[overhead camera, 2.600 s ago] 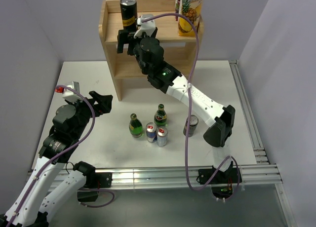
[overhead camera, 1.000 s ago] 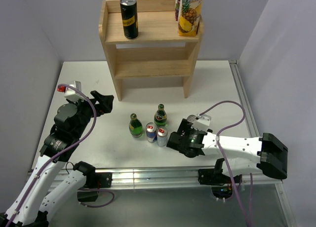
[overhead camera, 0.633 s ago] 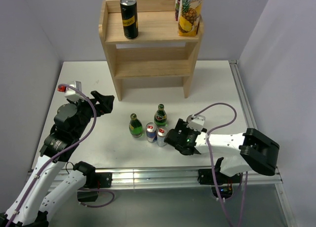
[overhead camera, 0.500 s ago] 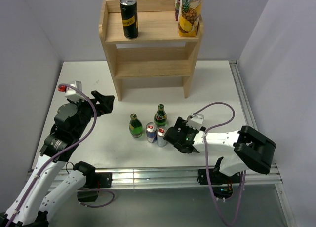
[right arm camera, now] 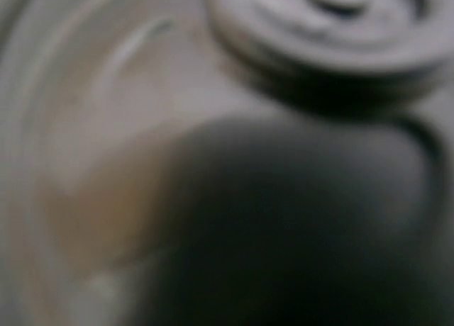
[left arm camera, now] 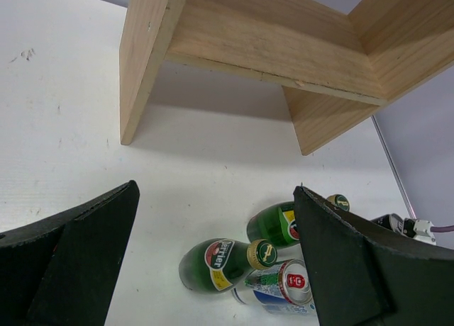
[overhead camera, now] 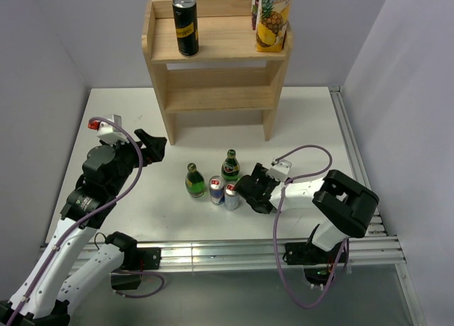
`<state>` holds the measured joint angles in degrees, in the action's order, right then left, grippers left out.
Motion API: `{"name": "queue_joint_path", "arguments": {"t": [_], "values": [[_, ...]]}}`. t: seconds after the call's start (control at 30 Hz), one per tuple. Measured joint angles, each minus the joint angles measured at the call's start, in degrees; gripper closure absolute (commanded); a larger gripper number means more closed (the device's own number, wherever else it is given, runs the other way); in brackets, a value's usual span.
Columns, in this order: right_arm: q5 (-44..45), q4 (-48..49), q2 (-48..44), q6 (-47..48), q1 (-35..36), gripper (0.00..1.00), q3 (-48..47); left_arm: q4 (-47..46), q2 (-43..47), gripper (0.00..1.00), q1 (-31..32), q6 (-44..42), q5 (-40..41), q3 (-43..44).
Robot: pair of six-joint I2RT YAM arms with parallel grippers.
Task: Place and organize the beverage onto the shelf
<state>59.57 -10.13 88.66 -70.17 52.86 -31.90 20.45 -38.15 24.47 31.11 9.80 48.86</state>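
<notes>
Crouching low on the desk (overhead camera: pixel 312 120), the right pincer (overhead camera: pixel 252 188) sits just beside the blue-and-silver cans (overhead camera: pixel 225 195) at its left; its grip cannot be told. The left pincer (overhead camera: pixel 152 144) gapes wide, green bottles (left arm camera: pixel 234 259) ahead of it; one black can (overhead camera: pixel 186 25) stands on the shelf (overhead camera: pixel 213 92) beyond.

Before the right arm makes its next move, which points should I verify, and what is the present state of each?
1. Right end effector holds a drink: cannot tell; its wrist view is only a blurred can top.
2. Blue-and-silver cans clear of that end effector: not ok; the nearer one stands right beside it.
3. Green bottles upright: ok.
4. Free space on the shelf top, between black can and carton: ok.
5. Left end effector open, away from the drinks: ok.
</notes>
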Motion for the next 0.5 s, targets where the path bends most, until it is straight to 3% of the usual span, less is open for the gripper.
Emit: {"name": "queue_joint_path", "arguments": {"t": [0.3, 0.43, 0.5], "values": [[1.42, 0.52, 1.64, 0.59, -0.31, 0.39, -1.99, 0.0, -0.37, 0.03, 0.0, -0.02, -0.15, 0.0], [1.4, 0.72, 1.84, 1.73, -0.31, 0.87, -2.27, 0.0, -0.37, 0.03, 0.0, -0.02, -0.13, 0.0], [1.4, 0.76, 1.88, 2.14, -0.31, 0.91, -2.27, 0.0, -0.37, 0.03, 0.0, -0.02, -0.13, 0.0]]}}
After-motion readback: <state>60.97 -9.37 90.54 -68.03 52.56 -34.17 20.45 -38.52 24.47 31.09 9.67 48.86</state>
